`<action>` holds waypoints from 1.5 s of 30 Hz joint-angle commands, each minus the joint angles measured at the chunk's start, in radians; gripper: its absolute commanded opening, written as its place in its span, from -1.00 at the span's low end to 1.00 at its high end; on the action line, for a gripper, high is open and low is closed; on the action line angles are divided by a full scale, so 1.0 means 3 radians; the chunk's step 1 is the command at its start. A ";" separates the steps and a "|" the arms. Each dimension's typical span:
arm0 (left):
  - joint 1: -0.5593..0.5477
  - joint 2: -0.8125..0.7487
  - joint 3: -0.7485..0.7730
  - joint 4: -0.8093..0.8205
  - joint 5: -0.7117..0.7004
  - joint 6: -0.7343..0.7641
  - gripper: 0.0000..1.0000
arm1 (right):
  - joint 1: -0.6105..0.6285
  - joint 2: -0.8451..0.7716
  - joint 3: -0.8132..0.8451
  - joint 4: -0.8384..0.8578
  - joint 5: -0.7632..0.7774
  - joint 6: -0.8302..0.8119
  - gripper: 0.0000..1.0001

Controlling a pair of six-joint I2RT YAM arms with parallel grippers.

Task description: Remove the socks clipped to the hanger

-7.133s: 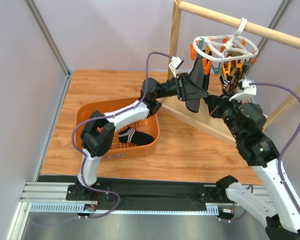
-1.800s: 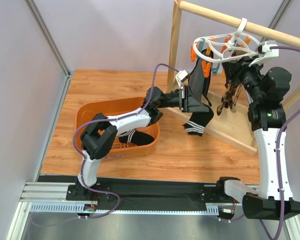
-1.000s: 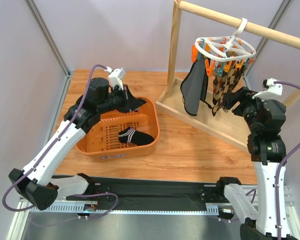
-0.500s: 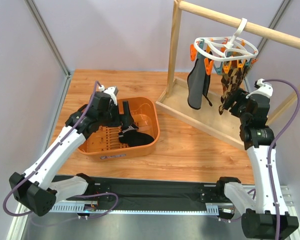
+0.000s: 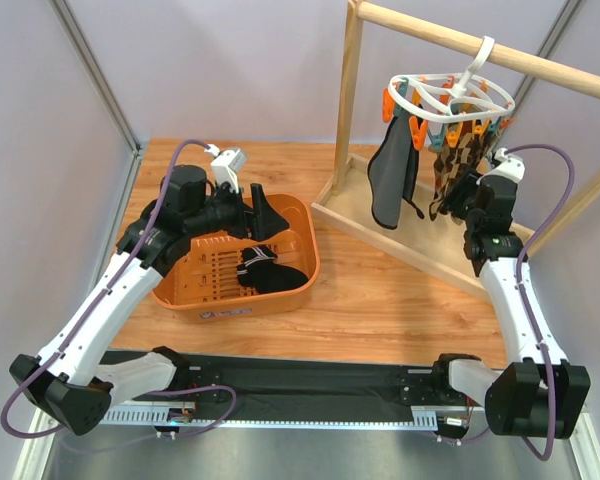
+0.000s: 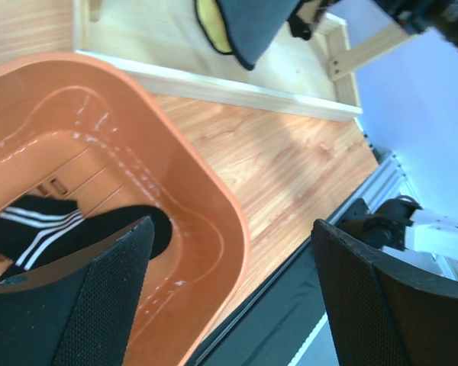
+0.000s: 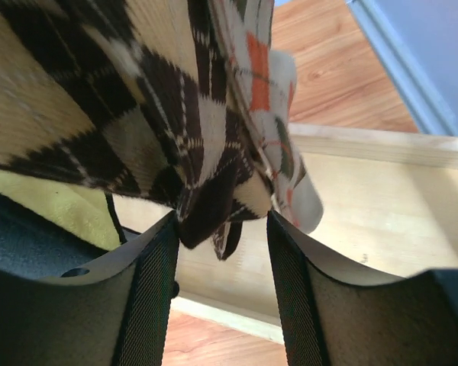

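Note:
The white hanger [image 5: 448, 96] hangs by its hook from the wooden rail. A black-and-yellow sock [image 5: 390, 182] [image 6: 240, 23] and brown argyle socks [image 5: 450, 165] [image 7: 137, 91] are clipped to it. My right gripper [image 5: 468, 197] [image 7: 220, 223] is open under the argyle socks. One dark toe dips between its fingertips and brushes them. My left gripper [image 5: 260, 212] [image 6: 233, 229] stands open and holds nothing above the orange basket [image 5: 310, 262] [image 6: 214, 191]. Black socks with white stripes [image 5: 268, 272] [image 6: 49, 225] lie in the basket.
The wooden frame's upright post [image 5: 349, 110] and its flat base board [image 5: 420, 248] [image 7: 366, 198] stand right of the basket. Grey walls close in the left and right sides. A black strip runs along the table's near edge.
My left gripper has opened over the basket, and the black sock it carried now lies inside. My right gripper has come down to the argyle socks and its jaws have opened around a toe.

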 commanded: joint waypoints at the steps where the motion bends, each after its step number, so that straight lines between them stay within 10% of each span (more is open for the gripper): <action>1: 0.0000 -0.0061 -0.0060 0.0246 0.0284 0.0024 0.79 | -0.0007 0.0051 -0.0151 0.0420 -0.0141 0.0216 0.03; 15: 0.0000 0.0041 -0.0157 0.0481 0.0555 -0.0114 0.65 | 0.0029 0.0281 -0.0622 0.1065 -0.0049 0.0268 0.05; 21: -0.0066 0.0056 -0.0265 0.0798 0.0739 -0.0282 0.53 | 0.0146 0.0144 -0.0438 0.0476 -0.0299 0.0359 -0.94; 45: -0.1059 0.1083 0.0272 0.2076 0.0836 -0.0599 0.60 | 0.0285 -0.1544 -0.0187 -0.0597 -0.2033 0.1055 -0.99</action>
